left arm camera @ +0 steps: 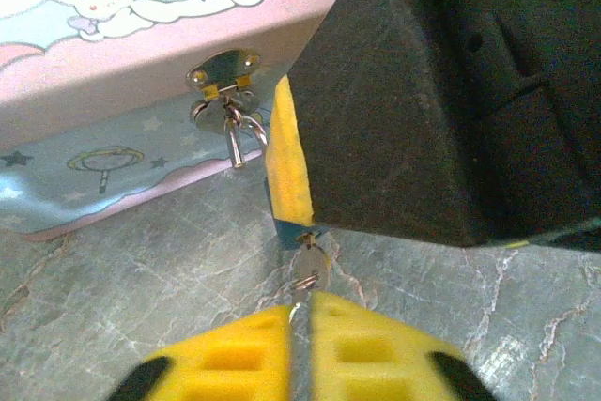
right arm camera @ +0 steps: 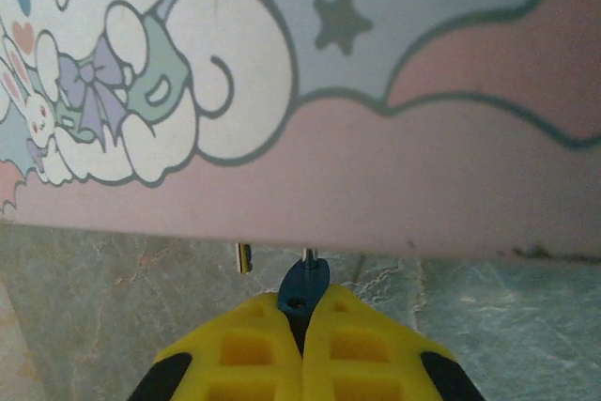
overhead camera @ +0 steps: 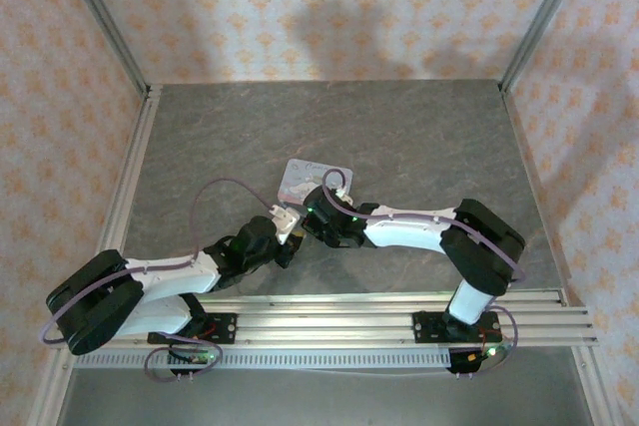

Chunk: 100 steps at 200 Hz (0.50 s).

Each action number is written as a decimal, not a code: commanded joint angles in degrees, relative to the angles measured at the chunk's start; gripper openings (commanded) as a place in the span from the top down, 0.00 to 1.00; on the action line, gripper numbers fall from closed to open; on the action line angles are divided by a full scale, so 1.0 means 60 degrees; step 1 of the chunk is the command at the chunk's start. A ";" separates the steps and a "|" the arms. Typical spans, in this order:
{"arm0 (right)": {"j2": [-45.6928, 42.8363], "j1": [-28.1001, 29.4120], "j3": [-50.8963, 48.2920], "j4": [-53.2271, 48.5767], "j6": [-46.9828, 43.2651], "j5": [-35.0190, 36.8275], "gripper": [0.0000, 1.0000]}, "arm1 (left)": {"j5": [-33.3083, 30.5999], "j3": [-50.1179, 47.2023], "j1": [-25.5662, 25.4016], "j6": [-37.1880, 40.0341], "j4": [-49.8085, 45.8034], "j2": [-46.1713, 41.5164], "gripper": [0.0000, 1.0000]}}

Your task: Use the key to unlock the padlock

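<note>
At the left, our left hand [left arm camera: 302, 315] has its yellow pads drawn nearly together, and the bow end of the tiny, thin, pale silvery metal key [left arm camera: 310, 268] sits just beyond their tips. Whether the hand is pinching the key, and how firmly, we cannot tell. The key points away from the hand, just above the grey marbled bench [left arm camera: 141, 269], and its tip meets the underside of the tiny dark blue metal padlock [left arm camera: 284, 230].

The padlock hangs by its thin silvery shackle [left arm camera: 239, 143] from the shiny hasp [left arm camera: 223, 70] on the front of the pale blue and pink cartoon-printed tin [left arm camera: 113, 91]. Whether the shackle has sprung free we cannot tell.

To the right, our right hand [right arm camera: 302, 307] is closed tight on the padlock's body, holding it just in front of the tin.

We expect the key to be light, stiff and slick. It is best held flat across its bow, so that it turns and does not slip or bend. The padlock is hard and light and would swing on the hasp. It should be gripped by its flat sides with the keyhole left free. The tin looks light enough to slide if pushed.
</note>
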 commanded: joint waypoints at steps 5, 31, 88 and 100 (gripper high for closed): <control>-0.0660 -0.0026 -0.0512 -0.0165 -0.0405 0.0769 1.00 | -0.0218 -0.0115 -0.0009 -0.0213 -0.0577 -0.0681 0.66; -0.1210 -0.0075 -0.1055 -0.0007 -0.0951 0.0973 1.00 | -0.0384 -0.0181 0.0001 -0.0444 -0.1387 -0.1537 0.57; -0.2021 -0.0944 -0.1562 0.0037 -0.3058 0.0083 1.00 | -0.0634 -0.0206 0.0153 -0.1263 -0.2324 -0.2387 0.54; -0.2028 -0.1182 -0.1559 0.0046 -0.3608 -0.0189 1.00 | -0.0614 -0.0091 0.0159 -0.1343 -0.2396 -0.2202 0.54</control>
